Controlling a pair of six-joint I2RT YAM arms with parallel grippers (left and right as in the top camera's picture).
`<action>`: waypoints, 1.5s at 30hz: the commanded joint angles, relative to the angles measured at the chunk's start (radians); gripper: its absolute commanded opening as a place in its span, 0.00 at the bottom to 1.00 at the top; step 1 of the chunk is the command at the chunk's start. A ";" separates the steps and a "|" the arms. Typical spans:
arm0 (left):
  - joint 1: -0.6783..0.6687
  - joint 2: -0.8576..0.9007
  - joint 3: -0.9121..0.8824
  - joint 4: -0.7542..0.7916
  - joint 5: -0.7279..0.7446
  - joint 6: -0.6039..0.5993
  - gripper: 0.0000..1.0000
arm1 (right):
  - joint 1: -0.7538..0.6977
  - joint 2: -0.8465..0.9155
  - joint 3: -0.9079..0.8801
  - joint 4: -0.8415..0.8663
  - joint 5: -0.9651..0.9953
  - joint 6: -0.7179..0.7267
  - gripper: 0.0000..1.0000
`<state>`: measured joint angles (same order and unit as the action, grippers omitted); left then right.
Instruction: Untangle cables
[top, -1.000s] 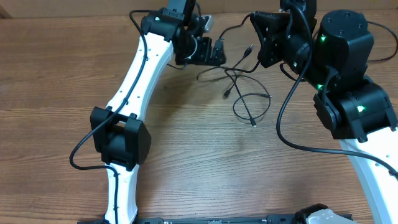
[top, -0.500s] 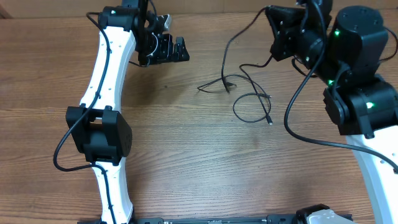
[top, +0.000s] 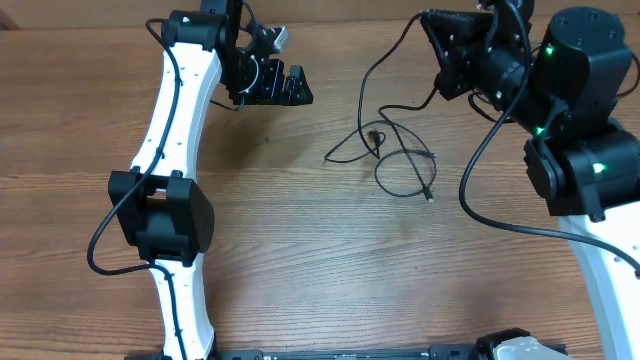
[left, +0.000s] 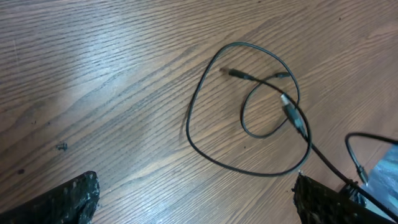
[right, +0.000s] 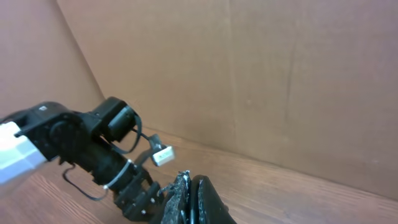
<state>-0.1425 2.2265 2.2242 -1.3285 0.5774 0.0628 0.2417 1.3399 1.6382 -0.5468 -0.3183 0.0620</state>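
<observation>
Thin black cables (top: 410, 165) lie looped on the wooden table between the arms, with a small plug end (top: 428, 194). One strand (top: 362, 95) rises from the pile to my right gripper (top: 428, 20), which is shut on it at the back of the table. In the right wrist view the jaws (right: 189, 186) are pressed together on a thin dark cord. My left gripper (top: 298, 87) is open and empty, left of the pile. In the left wrist view its jaws (left: 199, 199) are spread wide, just short of a cable loop (left: 188, 124) with silver-tipped plugs (left: 289, 112).
A brown cardboard wall (right: 280, 74) stands behind the table. The left arm (right: 93, 155) shows in the right wrist view, with a white connector (right: 161, 155). Thick black arm cables hang near the right arm (top: 470, 190).
My left arm swung left away from the cables, open, then edged back right. My right gripper drew back with one strand, and the pile shifted and spread.
</observation>
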 joint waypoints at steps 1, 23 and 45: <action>-0.002 0.004 0.004 -0.002 0.024 0.027 1.00 | -0.003 -0.024 0.095 0.019 -0.027 0.018 0.04; -0.071 0.004 0.004 -0.073 0.165 0.231 1.00 | -0.003 -0.006 0.234 0.018 -0.013 0.020 0.04; -0.253 0.005 0.004 0.111 -0.459 0.107 1.00 | -0.003 -0.003 0.234 -0.065 -0.076 0.024 0.04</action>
<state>-0.4049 2.2265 2.2242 -1.2514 0.2836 0.3641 0.2417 1.3361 1.8458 -0.5976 -0.3794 0.0788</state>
